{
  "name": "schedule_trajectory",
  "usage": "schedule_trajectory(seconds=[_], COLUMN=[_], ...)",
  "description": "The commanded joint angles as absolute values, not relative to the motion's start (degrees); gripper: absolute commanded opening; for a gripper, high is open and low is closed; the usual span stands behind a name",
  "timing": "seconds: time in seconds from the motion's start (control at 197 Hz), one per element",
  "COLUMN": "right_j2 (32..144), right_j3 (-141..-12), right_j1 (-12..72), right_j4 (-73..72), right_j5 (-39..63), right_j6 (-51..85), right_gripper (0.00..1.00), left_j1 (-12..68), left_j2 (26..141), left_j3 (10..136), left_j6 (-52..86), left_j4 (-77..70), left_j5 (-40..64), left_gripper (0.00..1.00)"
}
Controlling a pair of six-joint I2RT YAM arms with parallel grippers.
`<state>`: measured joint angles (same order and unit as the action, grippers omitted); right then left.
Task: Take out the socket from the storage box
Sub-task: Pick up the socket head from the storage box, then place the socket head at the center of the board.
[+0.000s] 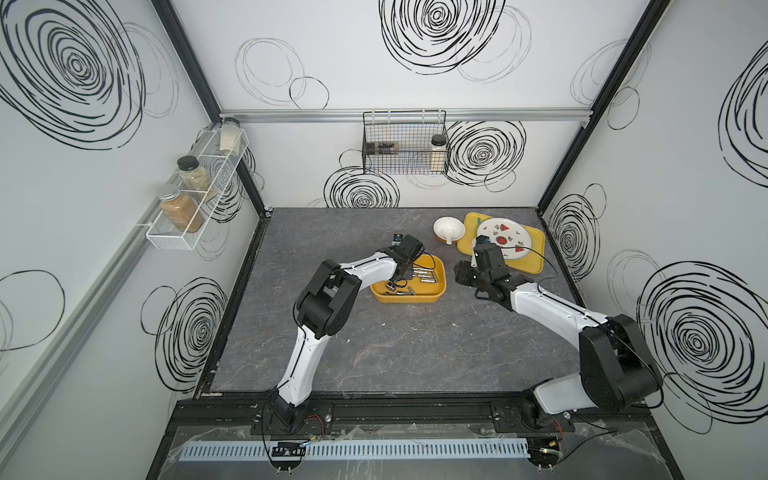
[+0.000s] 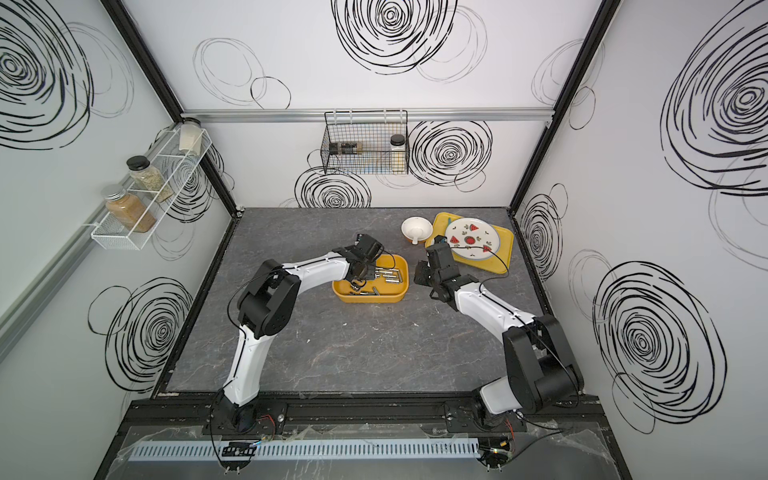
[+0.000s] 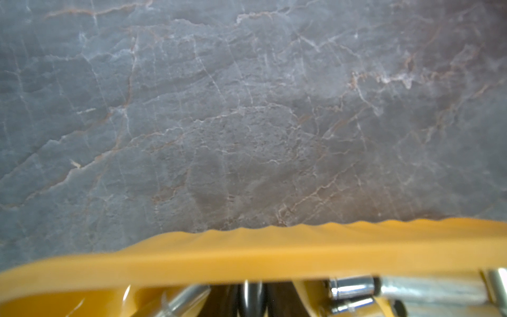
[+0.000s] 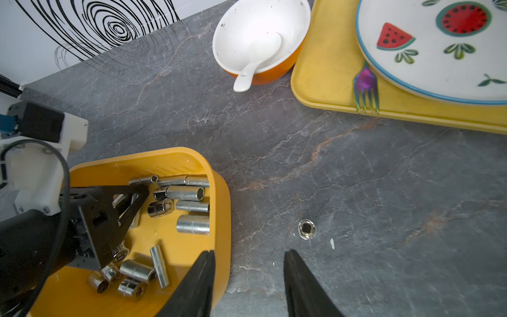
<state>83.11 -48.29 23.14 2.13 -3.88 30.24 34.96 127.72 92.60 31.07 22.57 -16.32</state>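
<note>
Left end effector (image 4: 113, 256) reaches into the box (image 4: 221, 219), lower left of the right wrist view, to pick a socket (image 4: 120, 251) at its tips. Jaws nearly closed; whether they grip it cannot be told. Right end effector (image 4: 248, 254) hovers beside, parted, empty, likely keeping clear.

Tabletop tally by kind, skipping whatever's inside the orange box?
storage box: 1
tray: 1
plate: 1
bowl: 1
spoon: 1
fork: 1
loose socket: 1
Total: 7
</note>
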Motion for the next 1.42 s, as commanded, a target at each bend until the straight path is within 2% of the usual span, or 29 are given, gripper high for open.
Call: schedule_trajectory(seconds=[0.0,0.35,0.98,1.416], right_j2=[83.41,82.97,82.57,82.97], right_j3=[-48.58,-48.52,-48.34,-48.30], right_j1=[23.38,23.38,23.38,23.42], right_j4=[1.72,1.93,1.96,1.70], right_j5=[-3.82,-3.92,-4.01,-3.42], right_j6=[30.41,30.30,30.32,30.33], right_gripper=[0.46,0.46,0.46,0.46], left_j1=[34.40,34.54,34.48,34.79], left_j2=[128.67,121.94,111.61,94.28], left_j3=[92.20,92.59,86.40,65.43], left_j6=[31.25,31.47,33.13,38.02], left_j4=[22.32,22.37,24.44,21.62], left_j5=[-14.63,-15.09,-13.28,-6.76], left_gripper=[0.18,0.13,0.13,0.13])
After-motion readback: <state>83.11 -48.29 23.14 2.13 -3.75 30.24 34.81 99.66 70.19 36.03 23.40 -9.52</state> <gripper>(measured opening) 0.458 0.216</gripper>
